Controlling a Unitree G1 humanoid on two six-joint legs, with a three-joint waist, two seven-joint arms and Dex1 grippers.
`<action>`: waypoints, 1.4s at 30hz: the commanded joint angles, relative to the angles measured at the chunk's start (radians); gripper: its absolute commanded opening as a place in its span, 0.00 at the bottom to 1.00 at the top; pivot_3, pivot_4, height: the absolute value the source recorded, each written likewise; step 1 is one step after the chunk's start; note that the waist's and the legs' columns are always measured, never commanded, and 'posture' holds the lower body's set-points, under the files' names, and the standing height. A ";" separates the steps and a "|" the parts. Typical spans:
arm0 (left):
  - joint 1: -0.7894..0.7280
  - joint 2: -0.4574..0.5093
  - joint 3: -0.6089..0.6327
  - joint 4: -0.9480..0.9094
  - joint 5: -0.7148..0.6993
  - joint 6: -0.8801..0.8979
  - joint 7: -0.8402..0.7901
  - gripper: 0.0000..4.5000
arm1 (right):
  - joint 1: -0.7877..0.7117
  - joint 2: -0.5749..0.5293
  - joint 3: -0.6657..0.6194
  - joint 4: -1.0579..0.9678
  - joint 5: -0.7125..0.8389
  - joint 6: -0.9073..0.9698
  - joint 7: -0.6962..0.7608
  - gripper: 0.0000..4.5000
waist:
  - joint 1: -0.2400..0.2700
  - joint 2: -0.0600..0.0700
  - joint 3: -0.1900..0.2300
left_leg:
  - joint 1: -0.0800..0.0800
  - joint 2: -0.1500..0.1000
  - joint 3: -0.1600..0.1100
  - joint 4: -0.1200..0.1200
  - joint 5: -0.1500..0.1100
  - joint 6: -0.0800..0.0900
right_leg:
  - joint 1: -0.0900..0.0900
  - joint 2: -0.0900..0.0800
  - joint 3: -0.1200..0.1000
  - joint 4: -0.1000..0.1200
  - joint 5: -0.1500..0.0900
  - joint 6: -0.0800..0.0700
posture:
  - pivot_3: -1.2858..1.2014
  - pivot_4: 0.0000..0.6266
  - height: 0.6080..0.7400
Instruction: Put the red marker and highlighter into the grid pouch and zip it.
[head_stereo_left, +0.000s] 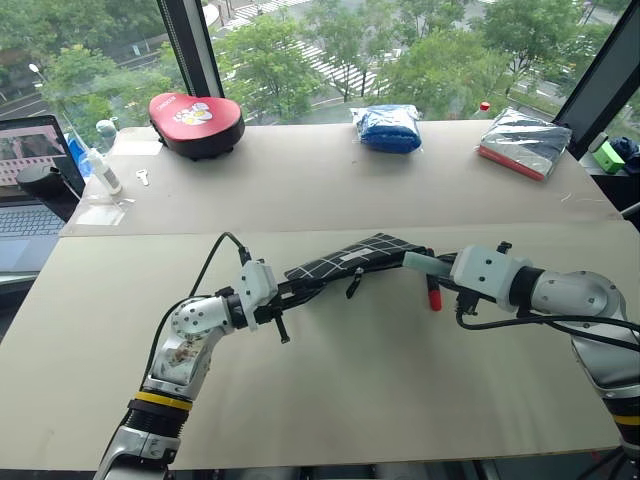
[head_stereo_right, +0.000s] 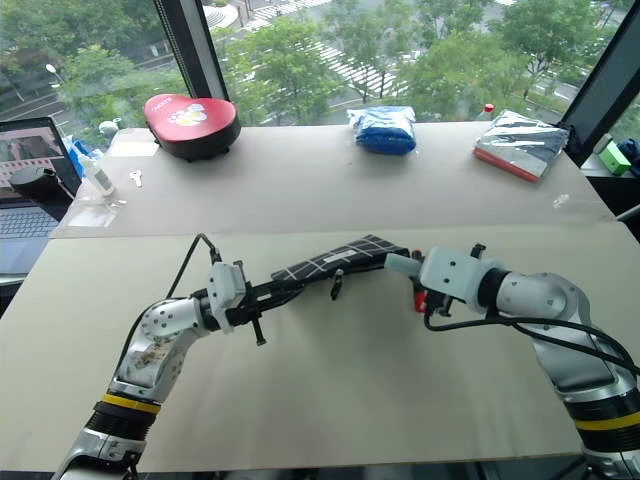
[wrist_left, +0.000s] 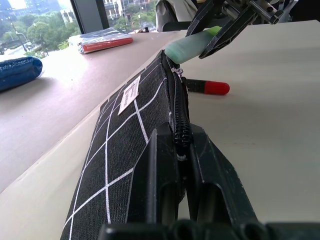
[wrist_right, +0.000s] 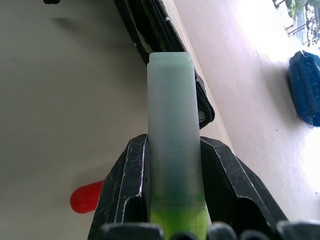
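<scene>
Broadly, we work over a wide beige table (head_stereo_left: 330, 390), and the biggest task item on it is the grid pouch (head_stereo_left: 350, 258), lifted off the surface and held on edge with its zipper side up. Our left gripper (head_stereo_left: 285, 296) is clamped tight on the pouch's near end, right at the zipper (wrist_left: 179, 107), as the left wrist view shows.

Our right gripper (head_stereo_left: 432, 266) pinches the highlighter (wrist_right: 172, 135) by its green cap end, the pale mint body sticking out ahead of the fingers. Its tip sits at the pouch's far end, just at the zipper line; whether the tip has entered the opening we cannot tell, since the mouth looks nearly flat from these angles.

Smallest of the task things, the red marker (head_stereo_left: 433, 292) lies on the table just beside the pouch's far end, beneath the right gripper, untouched.

So we judge the task early: nothing is clearly inside yet. The highlighter needs pushing in and releasing, the marker needs picking up and inserting, and the zipper then needs closing.
</scene>
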 joint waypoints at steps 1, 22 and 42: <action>-0.023 -0.007 0.005 -0.008 -0.002 -0.012 0.003 0.00 | -0.020 0.001 -0.015 -0.009 -0.009 -0.016 -0.003 0.23 | 0.000 0.000 0.000 | 0.000 0.000 0.000 0.000 0.000 0.000 | 0.000 0.000 0.000 0.000 0.000 0.000 | 0.52 0.24 1.00; -0.026 -0.022 -0.004 -0.006 0.001 -0.015 0.000 0.00 | -0.173 0.090 0.148 0.073 -0.104 -0.078 0.021 0.23 | -0.006 0.000 0.000 | 0.000 0.000 0.000 0.000 0.000 0.000 | 0.000 0.000 0.000 0.000 0.000 0.000 | 0.52 0.24 1.00; -0.027 -0.021 -0.008 -0.005 -0.004 -0.017 -0.018 0.00 | -0.318 0.129 0.289 0.272 -0.279 -0.517 0.019 0.23 | -0.007 0.000 0.000 | 0.000 -0.001 0.000 0.000 0.000 0.000 | -0.001 0.000 0.000 0.001 0.000 0.000 | 0.52 0.24 1.00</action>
